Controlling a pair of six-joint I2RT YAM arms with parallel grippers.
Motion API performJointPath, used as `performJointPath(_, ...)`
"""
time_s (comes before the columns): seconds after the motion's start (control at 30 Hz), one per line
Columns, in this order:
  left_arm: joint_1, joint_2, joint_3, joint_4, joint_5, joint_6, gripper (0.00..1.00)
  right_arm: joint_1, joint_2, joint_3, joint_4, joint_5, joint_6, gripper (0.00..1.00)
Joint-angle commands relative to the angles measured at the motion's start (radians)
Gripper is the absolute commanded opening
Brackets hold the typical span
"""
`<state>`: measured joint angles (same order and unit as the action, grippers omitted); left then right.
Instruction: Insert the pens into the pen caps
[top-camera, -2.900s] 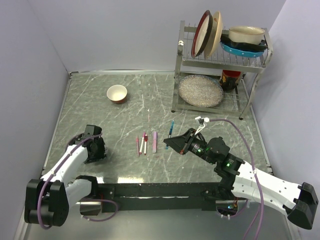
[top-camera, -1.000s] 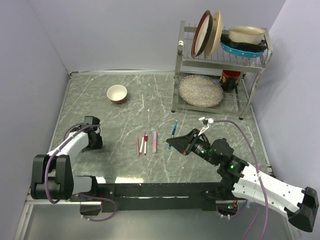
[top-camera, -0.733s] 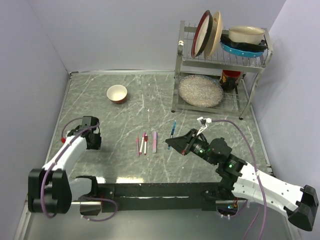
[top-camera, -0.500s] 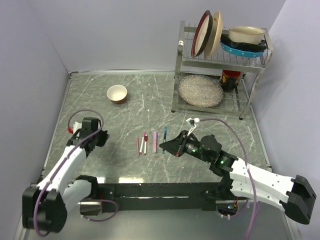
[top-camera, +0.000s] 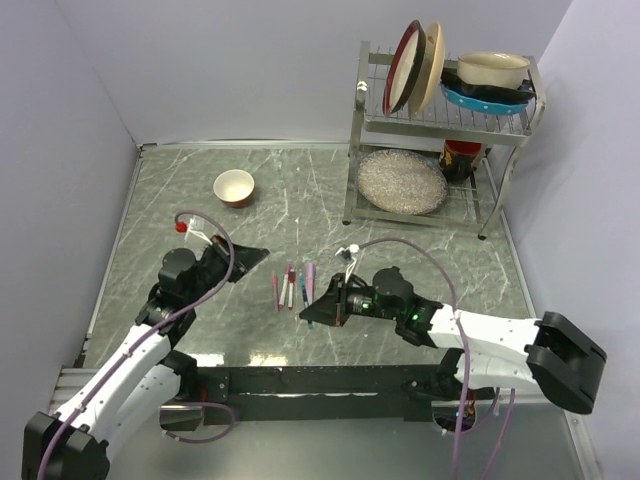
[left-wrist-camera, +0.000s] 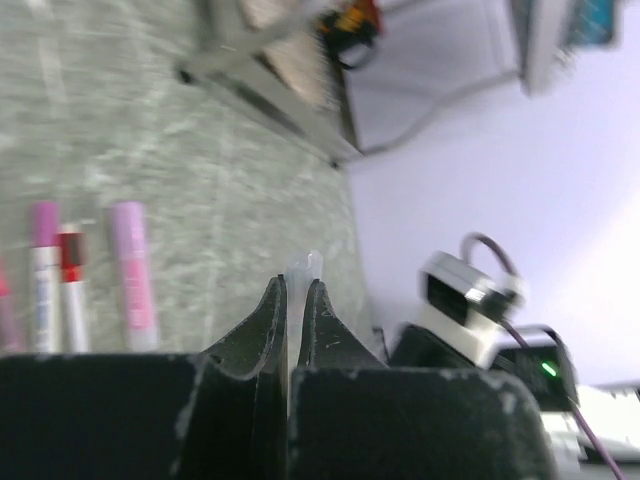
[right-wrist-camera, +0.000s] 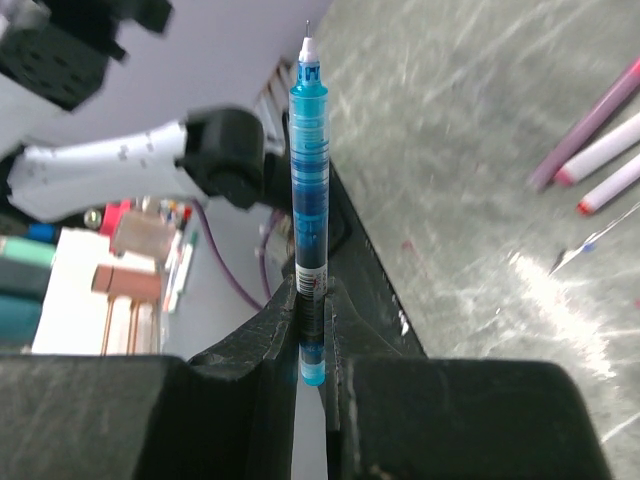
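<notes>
Near the middle of the counter's near edge, my right gripper pinches the blue pen by its tail. My left gripper is pressed on a small pale piece, perhaps a cap. Any tilt between them could jam the tip or twist the pen loose.

Robot lab cell; walled table, dish rack

We've got the left gripper pinched tight on a pale translucent piece poking past its tips. On the table to the left lie a lilac-pink tube and a red-banded white pen, side by side.
</notes>
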<state>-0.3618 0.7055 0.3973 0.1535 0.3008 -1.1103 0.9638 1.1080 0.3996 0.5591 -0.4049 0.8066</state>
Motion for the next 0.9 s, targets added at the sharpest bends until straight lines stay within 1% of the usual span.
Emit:
performJointPath(0.0, -0.046, -0.038, 0.003, 0.179, 0.101, 0.029, 0.01, 0.041, 0.044, 0.042, 0.090, -0.015, -0.014, 0.00)
performJointPath(0.27, -0.088, -0.057, 0.018, 0.170, 0.127, 0.053, 0.01, 0.049, 0.092, 0.071, 0.113, 0.001, 0.008, 0.00)
performJointPath(0.43, -0.111, -0.064, -0.008, 0.219, 0.138, 0.044, 0.01, 0.050, 0.107, 0.094, 0.099, 0.009, 0.013, 0.00)
performJointPath(0.73, -0.137, -0.051, -0.003, 0.212, 0.115, 0.061, 0.01, 0.052, 0.102, 0.105, 0.104, 0.014, 0.017, 0.00)
performJointPath(0.87, -0.144, -0.043, 0.002, 0.184, 0.098, 0.075, 0.01, 0.052, 0.093, 0.107, 0.101, 0.020, 0.019, 0.00)
